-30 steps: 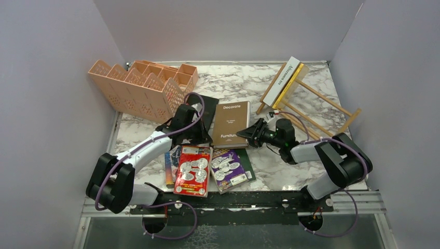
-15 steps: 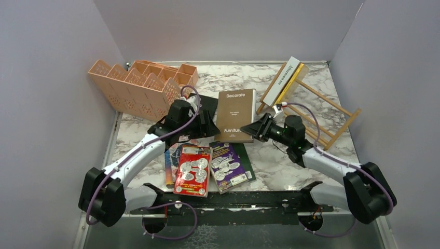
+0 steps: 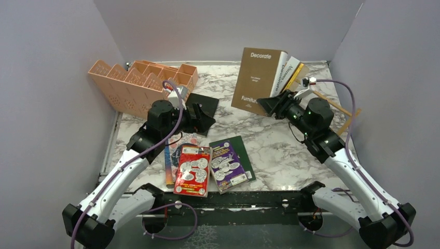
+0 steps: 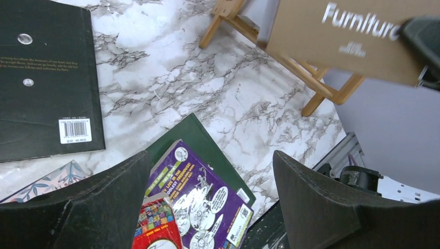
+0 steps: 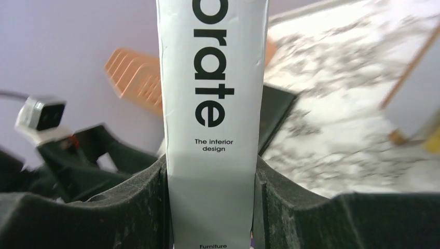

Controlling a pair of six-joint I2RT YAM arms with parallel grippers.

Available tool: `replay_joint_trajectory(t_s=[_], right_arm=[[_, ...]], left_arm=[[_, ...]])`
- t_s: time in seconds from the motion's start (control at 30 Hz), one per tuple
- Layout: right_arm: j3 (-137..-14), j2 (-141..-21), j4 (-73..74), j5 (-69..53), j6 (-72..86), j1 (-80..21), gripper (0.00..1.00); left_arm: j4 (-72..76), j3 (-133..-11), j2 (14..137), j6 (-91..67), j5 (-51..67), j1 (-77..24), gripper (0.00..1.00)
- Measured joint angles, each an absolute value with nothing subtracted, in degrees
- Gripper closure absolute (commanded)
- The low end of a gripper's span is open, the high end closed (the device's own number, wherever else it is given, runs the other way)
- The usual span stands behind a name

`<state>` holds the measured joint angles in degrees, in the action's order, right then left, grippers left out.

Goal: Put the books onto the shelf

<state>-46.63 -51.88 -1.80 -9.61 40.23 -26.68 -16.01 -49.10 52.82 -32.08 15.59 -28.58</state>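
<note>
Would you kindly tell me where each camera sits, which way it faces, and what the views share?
Top external: above and behind the bases, looking down at the table; left arm and right arm whole.
Left wrist: on the left arm, looking down at the black book, purple book and shelf; its open fingers frame the view.
Right wrist: on the right arm, looking along its fingers, shut on the Decorate book.
Shared: the Decorate book shows in all three views.
</note>
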Motion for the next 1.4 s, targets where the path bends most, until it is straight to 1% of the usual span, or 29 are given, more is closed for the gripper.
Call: replay_joint_trajectory(t_s=[0.13,0.33,0.57,0.7,0.8,1.0,1.2,1.33,1.4], right_arm=[[-53.12,-51.35,5.85,2.61,34.87,-26.70,0.67],[-58.61,-49.67,12.62,20.25,27.42,-26.70,0.66],[-59.48,-47.44,17.54,41.08,21.43,-26.68,0.67],[-59.48,-48.27,22.50,49.30,21.80,-26.68,0.66],[-59.42,-50.37,24.86,51.92,23.07,-26.68,0.66],[-56.53,-57.80,24.23,52.31,24.67,-26.68,0.66],[-52.71,-65.60,17.78,51.94,23.46,-26.70,0.67],[-51.18,-67.55,11.18,51.81,22.33,-26.70,0.67],[-50.92,-67.90,9.19,51.68,22.24,-26.68,0.65]], left_arm=[[-16.91,-49.10,51.90,-30.83,14.52,-28.58,0.12],[-20.14,-49.01,51.24,-28.84,12.56,-28.58,0.12],[-21.61,-47.57,50.57,-26.87,11.38,-28.58,0.12],[-22.50,-46.61,50.57,-26.04,10.55,-28.58,0.12],[-22.61,-46.13,50.57,-25.43,9.76,-28.58,0.12],[-22.61,-45.08,50.57,-24.62,8.51,-28.58,0.12],[-22.59,-42.59,49.12,-24.38,6.74,-28.58,0.12],[-22.59,-42.15,48.16,-24.14,6.11,-28.58,0.12],[-22.61,-42.15,47.81,-23.62,5.41,-28.58,0.12]])
